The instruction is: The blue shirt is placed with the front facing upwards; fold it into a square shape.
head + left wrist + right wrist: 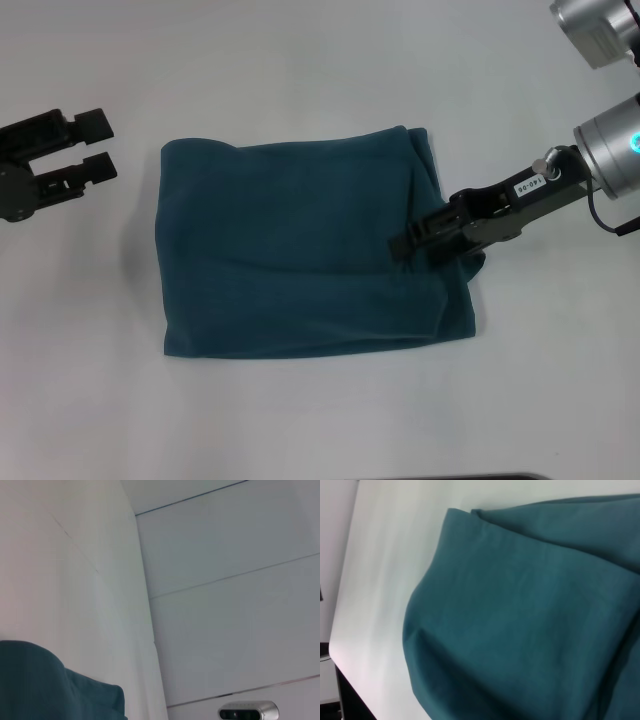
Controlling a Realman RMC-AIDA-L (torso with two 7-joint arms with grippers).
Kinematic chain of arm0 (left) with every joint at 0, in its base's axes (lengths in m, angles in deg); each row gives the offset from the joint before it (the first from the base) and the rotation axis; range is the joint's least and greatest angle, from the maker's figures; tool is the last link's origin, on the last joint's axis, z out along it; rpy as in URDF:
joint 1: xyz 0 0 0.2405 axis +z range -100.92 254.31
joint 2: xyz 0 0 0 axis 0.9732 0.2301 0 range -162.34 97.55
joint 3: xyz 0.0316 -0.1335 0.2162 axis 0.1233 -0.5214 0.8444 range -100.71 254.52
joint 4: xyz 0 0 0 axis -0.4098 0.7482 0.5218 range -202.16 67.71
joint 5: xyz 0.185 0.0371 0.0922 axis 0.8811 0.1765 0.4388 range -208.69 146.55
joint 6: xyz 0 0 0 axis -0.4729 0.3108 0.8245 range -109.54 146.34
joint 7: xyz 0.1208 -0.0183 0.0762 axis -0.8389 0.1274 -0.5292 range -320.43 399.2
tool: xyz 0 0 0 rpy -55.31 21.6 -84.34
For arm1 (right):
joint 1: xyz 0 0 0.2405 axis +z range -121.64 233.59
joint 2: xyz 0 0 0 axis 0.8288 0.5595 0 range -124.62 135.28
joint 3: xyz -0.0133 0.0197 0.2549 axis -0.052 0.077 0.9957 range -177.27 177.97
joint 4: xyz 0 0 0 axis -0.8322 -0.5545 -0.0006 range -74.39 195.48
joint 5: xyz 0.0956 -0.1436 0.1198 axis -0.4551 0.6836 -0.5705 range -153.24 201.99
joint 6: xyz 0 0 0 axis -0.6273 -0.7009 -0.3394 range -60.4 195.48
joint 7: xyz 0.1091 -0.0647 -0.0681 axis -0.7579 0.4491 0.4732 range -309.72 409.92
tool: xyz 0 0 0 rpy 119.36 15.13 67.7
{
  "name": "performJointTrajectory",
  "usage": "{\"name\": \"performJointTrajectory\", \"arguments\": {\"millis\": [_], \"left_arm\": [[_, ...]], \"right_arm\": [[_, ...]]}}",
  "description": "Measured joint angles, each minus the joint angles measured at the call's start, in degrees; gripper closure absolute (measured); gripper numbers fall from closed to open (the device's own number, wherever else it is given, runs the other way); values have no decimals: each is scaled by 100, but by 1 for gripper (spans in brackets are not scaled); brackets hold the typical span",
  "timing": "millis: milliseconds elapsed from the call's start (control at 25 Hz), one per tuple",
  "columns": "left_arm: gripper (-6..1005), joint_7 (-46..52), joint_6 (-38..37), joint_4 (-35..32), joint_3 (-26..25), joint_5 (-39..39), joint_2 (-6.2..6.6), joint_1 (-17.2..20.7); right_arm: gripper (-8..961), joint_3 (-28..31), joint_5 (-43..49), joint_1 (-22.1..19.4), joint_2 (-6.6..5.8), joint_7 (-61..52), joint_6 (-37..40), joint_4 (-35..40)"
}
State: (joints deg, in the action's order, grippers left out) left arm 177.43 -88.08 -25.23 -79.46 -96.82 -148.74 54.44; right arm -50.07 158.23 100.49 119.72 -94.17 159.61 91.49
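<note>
The blue shirt (pixel 300 250) lies on the white table (pixel 300 60) as a flat, roughly square teal bundle, plain side up, with no lettering showing. My right gripper (pixel 415 238) hangs low over the shirt's right part, just inside its right edge. The right wrist view shows the shirt (pixel 530 625) close up, with layered folds at one side. My left gripper (pixel 88 148) is open and hovers above the table left of the shirt, apart from it. One corner of the shirt (pixel 45 690) appears in the left wrist view.
White tabletop surrounds the shirt on all sides. A dark table edge (pixel 350 695) shows in the right wrist view, and a dark strip (pixel 480 477) lies at the near edge. A silver camera bar (pixel 248 711) sits far off in the left wrist view.
</note>
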Motion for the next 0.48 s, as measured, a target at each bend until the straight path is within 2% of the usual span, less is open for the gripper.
{"name": "performJointTrajectory", "arguments": {"millis": [240, 480], "left_arm": [[265, -9, 86, -15, 0, 0, -10, 6], [264, -11, 124, -16, 13, 0, -19, -14]], "right_arm": [[86, 23, 24, -9, 20, -14, -142, -162], [86, 13, 41, -4, 109, -16, -270, -212]]}}
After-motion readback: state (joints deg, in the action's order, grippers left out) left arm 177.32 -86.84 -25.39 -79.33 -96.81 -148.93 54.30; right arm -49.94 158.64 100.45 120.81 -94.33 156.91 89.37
